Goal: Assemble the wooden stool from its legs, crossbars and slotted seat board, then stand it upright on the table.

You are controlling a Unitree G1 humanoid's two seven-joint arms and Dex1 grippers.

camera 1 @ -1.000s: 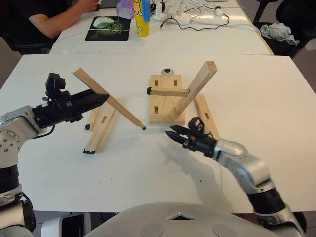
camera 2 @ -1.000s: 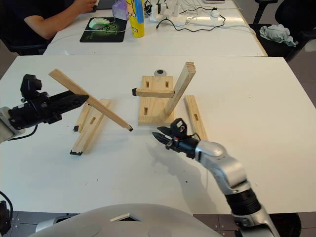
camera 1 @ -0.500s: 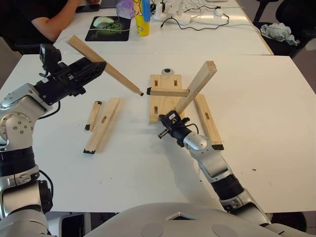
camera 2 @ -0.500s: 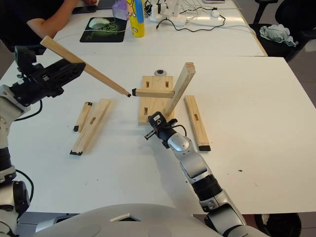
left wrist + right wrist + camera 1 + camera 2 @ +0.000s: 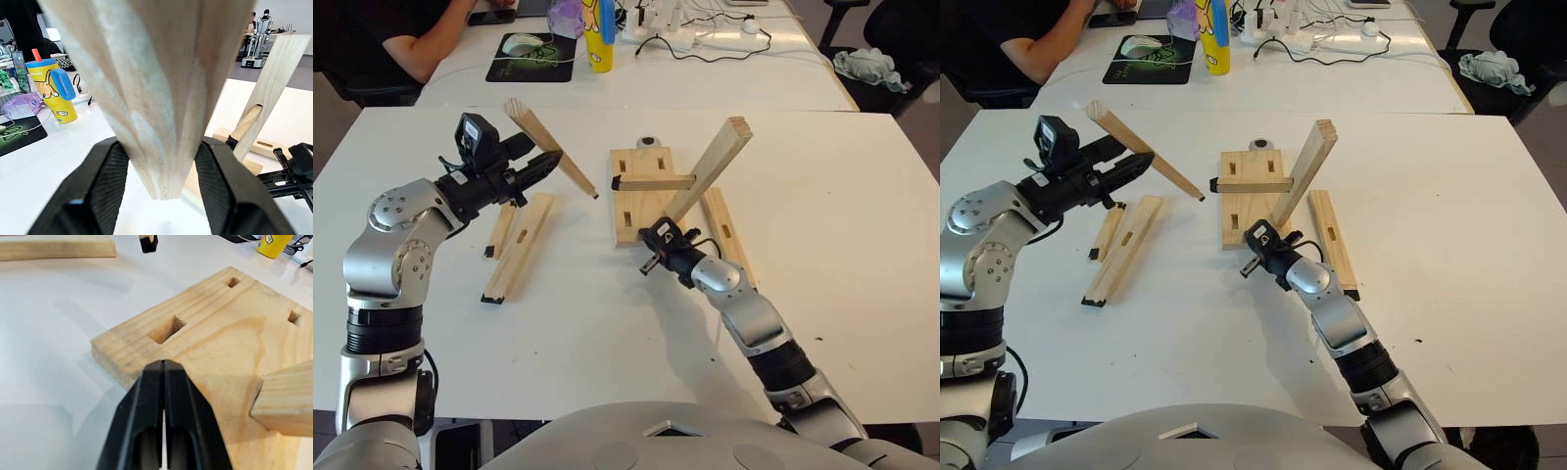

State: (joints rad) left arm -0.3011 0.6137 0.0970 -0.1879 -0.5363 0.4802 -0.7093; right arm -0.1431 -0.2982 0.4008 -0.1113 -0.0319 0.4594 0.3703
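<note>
Left eye view has the board (image 5: pixel 644 201) lying flat on the surface (image 5: pixel 607 323), with a seated leg (image 5: pixel 710 166) slanting up from its right half and a crossbar (image 5: pixel 656 182) running from that leg toward the board's left edge. The left hand (image 5: pixel 540 166) is clamped around a free leg (image 5: pixel 548 147), held in the air left of the board, its dark-tipped lower end hanging just off the board's left edge. The right hand (image 5: pixel 163 367) has its fingers pressed together on nothing, tips at the board's near edge beside an empty slot (image 5: pixel 166 329); whether they touch the wood I cannot tell. Two spare pieces (image 5: pixel 514 240) lie flat well left of the board, and a spare leg (image 5: pixel 724 235) lies just beside its right edge. The step looks like fitting the free leg into an open slot. To do it well, match the tip to the slot's slant before lowering, approach from the board's left so the crossbar is not knocked, and let the right hand bear down on the near edge so the board cannot slide as the tip seats.
</note>
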